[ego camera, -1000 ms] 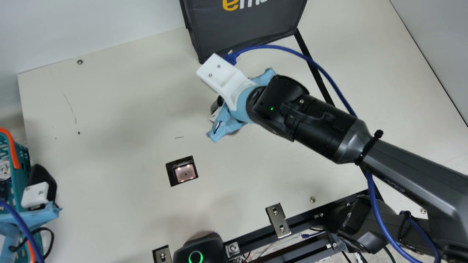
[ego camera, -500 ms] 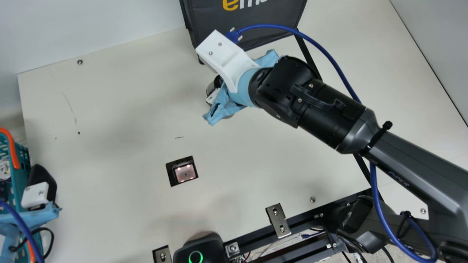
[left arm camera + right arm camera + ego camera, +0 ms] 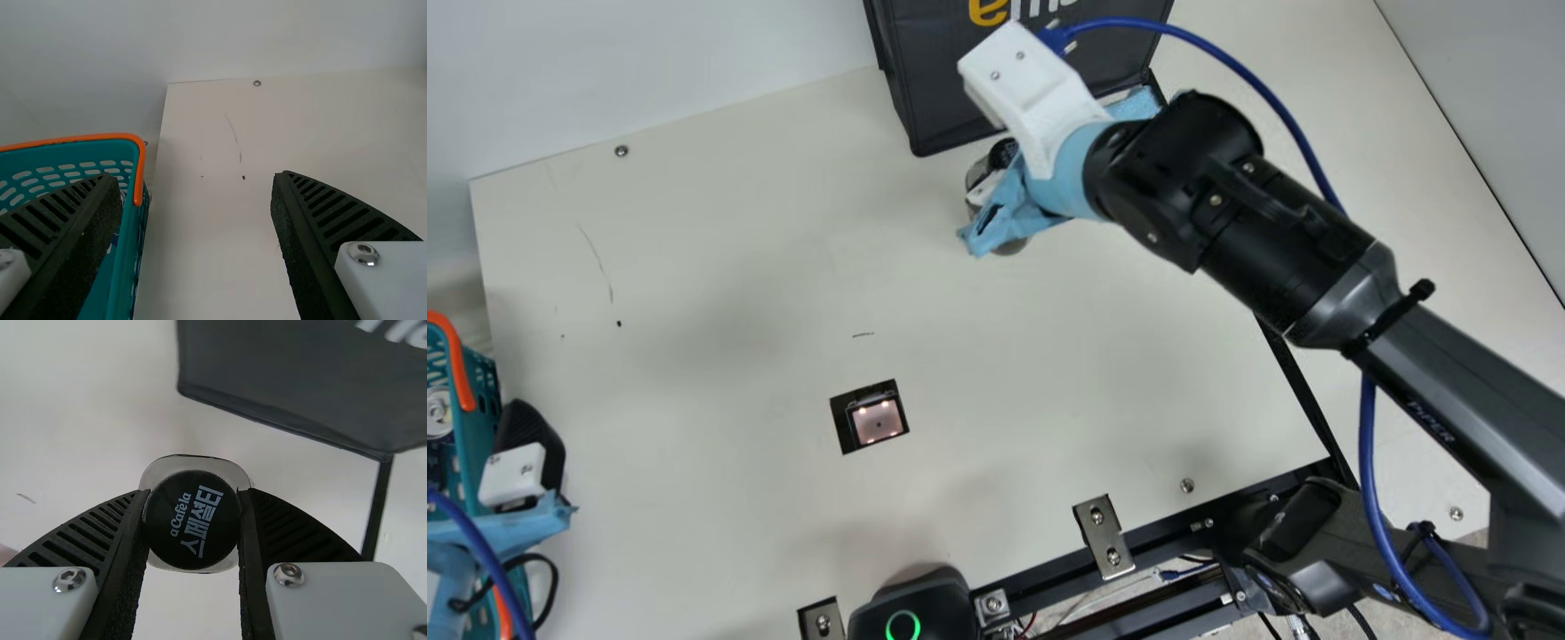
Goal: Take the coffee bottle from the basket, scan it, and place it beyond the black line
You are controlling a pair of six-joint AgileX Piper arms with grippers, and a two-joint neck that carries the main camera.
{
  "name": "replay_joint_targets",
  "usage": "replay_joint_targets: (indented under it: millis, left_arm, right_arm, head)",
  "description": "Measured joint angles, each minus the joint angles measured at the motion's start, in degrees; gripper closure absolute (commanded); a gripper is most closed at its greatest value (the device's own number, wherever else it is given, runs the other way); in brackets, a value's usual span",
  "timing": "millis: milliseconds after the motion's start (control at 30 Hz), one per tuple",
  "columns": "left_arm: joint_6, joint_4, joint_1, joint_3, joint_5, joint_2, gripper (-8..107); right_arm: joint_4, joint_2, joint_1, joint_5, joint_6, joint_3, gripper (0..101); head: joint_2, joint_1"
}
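Teal basket [image 3: 482, 382]: set at nine o'clock from the scanner [image 3: 878, 420], main view
Left gripper [image 3: 527, 444]: kept beside the basket, fingers apart
Coffee bottle [image 3: 1010, 246]: held at one o'clock, on the scanner's side of the black line [image 3: 1294, 378]
Right gripper [image 3: 996, 200]: fingers clamped on the bottle at its cap [image 3: 192, 520]
Dark grey bag [image 3: 951, 98]: stood near the bottle, between twelve and one

Black arm [image 3: 1325, 293] (bright blue cable [image 3: 1367, 427]).

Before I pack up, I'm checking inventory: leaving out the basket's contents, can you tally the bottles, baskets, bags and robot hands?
Coffee bottle: 1
Teal basket: 1
Dark bag: 1
Hands: 2 (left hand, right hand)
Total: 5
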Motion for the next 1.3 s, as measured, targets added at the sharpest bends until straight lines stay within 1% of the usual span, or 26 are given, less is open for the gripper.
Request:
replay_joint_targets:
  millis: [367, 567, 933, 1133, 1300]
  left_arm:
    - [0.0, 0.0, 0.0, 0.0, 0.0, 0.0, 9]
    - [0.0, 0.0, 0.0, 0.0, 0.0, 0.0, 9]
    - [0.0, 0.0, 0.0, 0.0, 0.0, 0.0, 9]
    - [0.0, 0.0, 0.0, 0.0, 0.0, 0.0, 9]
    - [0.0, 0.0, 0.0, 0.0, 0.0, 0.0, 9]
  right_arm:
    - [2.4, -0.9, -11.1, 0.0, -4.3, 0.4, 101]
    - [4.1, -0.8, -17.4, -0.2, -7.0, 0.0, 101]
    - [7.6, 1.1, -28.8, -0.9, -12.0, -2.1, 101]
    - [9.5, 2.4, -34.3, -1.1, -14.7, -3.4, 101]
    - [10.8, 3.2, -38.1, -1.2, -16.6, -3.6, 101]
  head:
    - [-0.1, -0.1]
    - [0.0, -0.1]
    - [0.0, -0.1]
    - [-0.1, -0.1]
    - [-0.1, -0.1]
